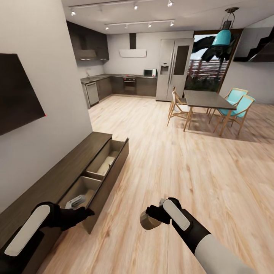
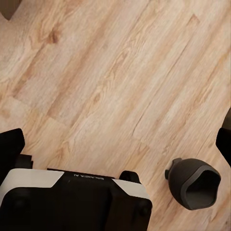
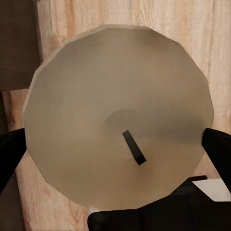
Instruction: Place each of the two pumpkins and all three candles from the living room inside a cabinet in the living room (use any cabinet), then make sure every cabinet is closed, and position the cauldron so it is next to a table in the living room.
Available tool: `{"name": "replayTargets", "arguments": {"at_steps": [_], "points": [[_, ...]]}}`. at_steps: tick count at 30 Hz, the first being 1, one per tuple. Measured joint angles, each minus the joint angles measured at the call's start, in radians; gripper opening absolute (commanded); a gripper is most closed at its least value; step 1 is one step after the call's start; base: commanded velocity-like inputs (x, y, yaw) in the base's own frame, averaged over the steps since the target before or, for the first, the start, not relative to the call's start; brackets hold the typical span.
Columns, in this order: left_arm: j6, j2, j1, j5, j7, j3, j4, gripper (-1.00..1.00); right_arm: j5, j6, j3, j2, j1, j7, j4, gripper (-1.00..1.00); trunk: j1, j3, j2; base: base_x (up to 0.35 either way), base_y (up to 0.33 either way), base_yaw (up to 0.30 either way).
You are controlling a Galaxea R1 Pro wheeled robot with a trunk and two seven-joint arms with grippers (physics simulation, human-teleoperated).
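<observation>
While your right gripper (image 1: 152,216) hangs low over the wood floor (image 1: 182,160), it is clamped on a candle (image 1: 147,221), a stubby cream cylinder held between the dark fingers. Through the right wrist camera the candle (image 3: 118,130) sits directly ahead of that gripper (image 3: 115,144), its round top face toward the lens with the short dark wick (image 3: 134,147) near the middle, and one finger (image 3: 219,149) presses at each side of it.

Your left gripper (image 1: 85,213) sits just at the near end of the cabinet (image 1: 57,171), beside the closer of two pulled-out drawers (image 1: 82,190). Something pale is seen against that drawer by the fingertips; you cannot tell what it is. This gripper is open, its fingers wide apart with nothing between them.

The cabinet lies well to the left of the candle-carrying gripper, with bare floor between them. From the left wrist camera, a dark cauldron (image 2: 195,183) rests on the floor below, beside the robot's base (image 2: 72,202).
</observation>
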Motion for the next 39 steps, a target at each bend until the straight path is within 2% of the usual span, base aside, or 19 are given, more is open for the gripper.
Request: {"name": "replayTargets", "arguments": {"at_steps": [39], "points": [[0.0,0.002,0.0,0.0,0.001,-0.002,0.0,1.0,0.0,0.0,0.0,0.001,0.0,0.001,0.0,-1.0,0.0,-0.001,0.0,0.33,0.0,-0.051]]}}
